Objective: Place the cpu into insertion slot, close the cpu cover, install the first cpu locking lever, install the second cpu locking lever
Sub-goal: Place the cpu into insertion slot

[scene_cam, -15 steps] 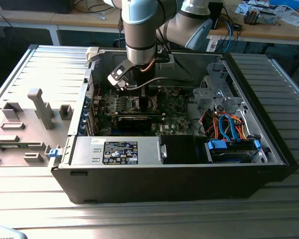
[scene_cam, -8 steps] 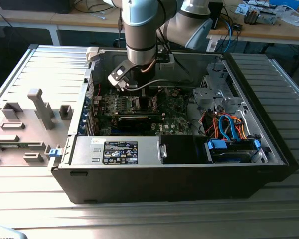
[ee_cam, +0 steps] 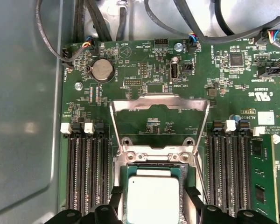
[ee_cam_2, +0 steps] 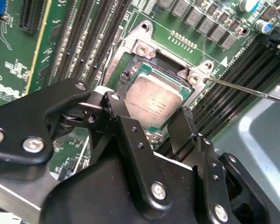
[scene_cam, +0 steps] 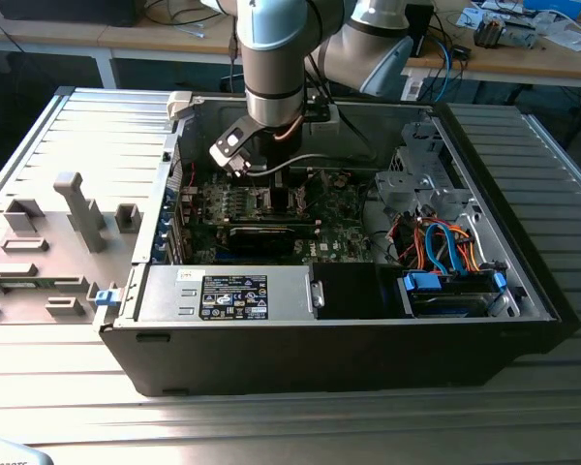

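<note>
A ribbed metal table [scene_cam: 523, 417] carries an open computer case [scene_cam: 320, 349], and the robot arm [scene_cam: 271, 58] reaches straight down into it. On the floor of the case lies the green motherboard [ee_cam: 144, 70], with long black memory slots [ee_cam: 86, 172] running along both sides of the work area.

Between those slots the silver cover [ee_cam: 159, 99] stands swung up and open, its big window showing the board behind it. A thin wire lever [ee_cam_2: 247, 88] pokes out to one side, unlatched. At the foot of the cover sits the socket [ee_cam: 151, 155], with its metal rim and screws in plain sight.

The chip [ee_cam_2: 154, 98] is right at the socket, silvery top up and roughly square with the rim. From these angles I cannot tell whether it is fully seated or a shade above the seat.

The gripper [ee_cam_2: 149, 112] is opened only as wide as the chip, and its black fingers [ee_cam_2: 113, 105] press on two opposite edges, so I judge that it has hold of the chip.

The chip looks light, stiff and flat. Its smooth metal top gives little purchase, and the socket's contacts beneath are likely delicate. The thin side edges are the sensible place to hold it, with a gentle squeeze and the chip kept level, since a tilt or a skewed corner could damage the socket.
</note>
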You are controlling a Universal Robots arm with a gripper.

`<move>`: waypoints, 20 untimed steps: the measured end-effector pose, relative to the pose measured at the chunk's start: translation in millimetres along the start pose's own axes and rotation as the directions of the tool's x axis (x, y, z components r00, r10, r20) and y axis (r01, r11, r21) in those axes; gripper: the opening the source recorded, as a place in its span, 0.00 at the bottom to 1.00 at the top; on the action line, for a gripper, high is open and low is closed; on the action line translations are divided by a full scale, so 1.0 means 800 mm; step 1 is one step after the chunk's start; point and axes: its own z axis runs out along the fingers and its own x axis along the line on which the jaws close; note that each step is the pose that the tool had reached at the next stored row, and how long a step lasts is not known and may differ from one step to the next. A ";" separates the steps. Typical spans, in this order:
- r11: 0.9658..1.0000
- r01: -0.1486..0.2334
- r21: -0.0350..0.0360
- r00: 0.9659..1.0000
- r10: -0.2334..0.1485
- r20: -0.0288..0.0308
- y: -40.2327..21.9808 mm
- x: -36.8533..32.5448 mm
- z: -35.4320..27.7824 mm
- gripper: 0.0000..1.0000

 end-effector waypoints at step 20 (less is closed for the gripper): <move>0.999 0.034 0.001 0.999 -0.034 0.011 0.0000 0.0000 0.0000 0.62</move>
